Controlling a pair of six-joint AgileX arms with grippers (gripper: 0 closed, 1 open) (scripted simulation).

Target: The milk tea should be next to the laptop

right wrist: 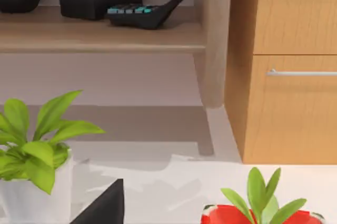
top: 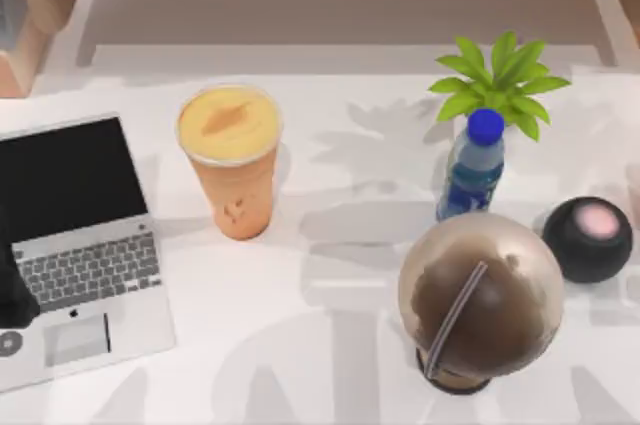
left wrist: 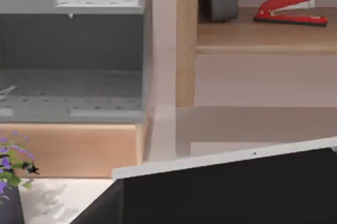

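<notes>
a dark part of the left arm [top: 12, 290] overlaps the left edge of the one silver-grey laptop with black screen [top: 75, 245]; its grip cannot be told. one tall peach-orange milk tea cup [top: 230, 160] stands upright just right of the laptop, apart from it. one brown globe on a stand [top: 480, 300] stands well to the right, near one blue-capped bottle [top: 472, 167].

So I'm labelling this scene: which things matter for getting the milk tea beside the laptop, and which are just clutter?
Part of the job:
- milk tea
- laptop

Just lying about:
- brown globe
- blue-capped bottle
- green plant
- black round speaker
- red stapler on the shelf
</notes>
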